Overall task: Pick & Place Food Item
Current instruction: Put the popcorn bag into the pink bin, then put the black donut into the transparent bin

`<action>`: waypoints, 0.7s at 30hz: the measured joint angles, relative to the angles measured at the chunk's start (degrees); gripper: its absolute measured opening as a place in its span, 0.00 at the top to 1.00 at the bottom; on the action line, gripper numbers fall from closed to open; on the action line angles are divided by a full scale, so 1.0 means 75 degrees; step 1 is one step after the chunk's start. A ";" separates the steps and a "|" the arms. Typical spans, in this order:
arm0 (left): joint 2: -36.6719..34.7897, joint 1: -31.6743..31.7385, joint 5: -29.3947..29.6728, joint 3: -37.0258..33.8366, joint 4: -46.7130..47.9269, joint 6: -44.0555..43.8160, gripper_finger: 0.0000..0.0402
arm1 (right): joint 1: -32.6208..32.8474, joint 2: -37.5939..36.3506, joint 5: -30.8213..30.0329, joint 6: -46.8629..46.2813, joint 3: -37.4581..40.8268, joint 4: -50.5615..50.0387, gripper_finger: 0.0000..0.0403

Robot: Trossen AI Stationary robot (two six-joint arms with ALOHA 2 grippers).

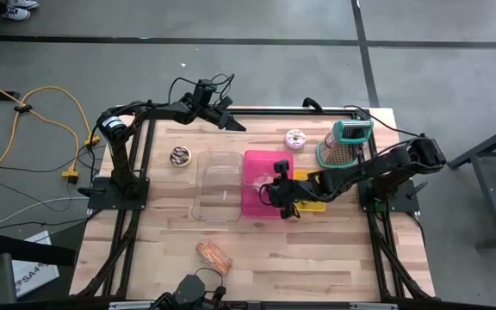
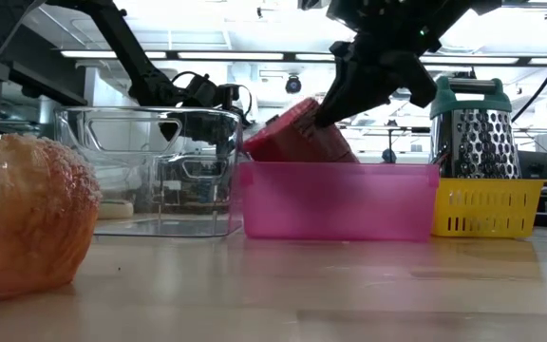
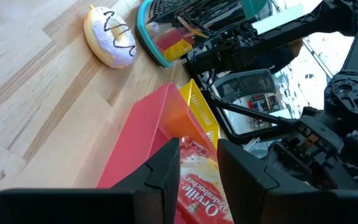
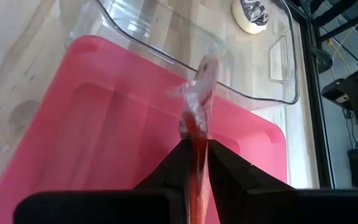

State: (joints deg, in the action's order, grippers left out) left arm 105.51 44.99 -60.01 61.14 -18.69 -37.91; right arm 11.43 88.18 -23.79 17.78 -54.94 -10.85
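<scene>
Wooden table [image 1: 257, 250] carries a pink bin [image 1: 257, 159], over which the right gripper [image 4: 196, 163] pinches a red packet [image 4: 199, 109]. The low view shows the packet tilted above the rim. Far left, the left gripper [image 1: 229, 121] waits; it is not clenched.

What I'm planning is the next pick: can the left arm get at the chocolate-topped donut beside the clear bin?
Probably yes. The left gripper hangs open at the far edge, and the chocolate-topped donut lies uncovered on bare wood on that arm's side of the clear bin.

A robotics lab: a wooden tabletop [image 1: 317, 250] on a metal frame, grey concrete floor [image 1: 455, 26], trailing yellow cable [image 1: 46, 103], ceiling strip lights [image 2: 226, 55].
</scene>
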 joint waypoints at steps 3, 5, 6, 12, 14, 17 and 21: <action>0.0001 0.0000 0.0000 0.0000 -0.0001 0.0000 0.74 | 0.0004 0.0000 0.0003 0.0000 0.0000 -0.0014 0.89; 0.0000 0.0000 0.0000 0.0000 -0.0001 0.0000 0.74 | 0.0010 0.0000 0.0003 0.0000 0.0000 -0.0072 0.89; 0.0000 0.0000 0.0000 0.0000 -0.0001 0.0000 0.74 | 0.0010 0.0000 0.0002 0.0000 -0.0002 -0.0123 0.89; 0.0000 0.0000 0.0000 0.0000 -0.0001 0.0000 0.74 | 0.0010 0.0000 -0.0007 -0.0254 -0.0003 -0.0565 0.89; 0.0000 0.0000 0.0000 0.0000 0.0000 0.0000 0.74 | 0.0039 0.0000 -0.0105 -0.0375 -0.0003 -0.0777 0.89; 0.0000 0.0000 0.0000 0.0000 -0.0001 0.0000 0.74 | 0.0167 0.0000 -0.0508 -0.0412 -0.0003 -0.1039 0.89; 0.0000 0.0000 0.0000 0.0000 -0.0001 0.0000 0.74 | 0.0400 0.0000 -0.1023 -0.0402 -0.0003 -0.1208 0.89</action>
State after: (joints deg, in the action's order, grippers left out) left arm 105.51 44.99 -60.01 61.14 -18.70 -37.91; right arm 14.44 88.18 -31.46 14.76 -54.96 -19.91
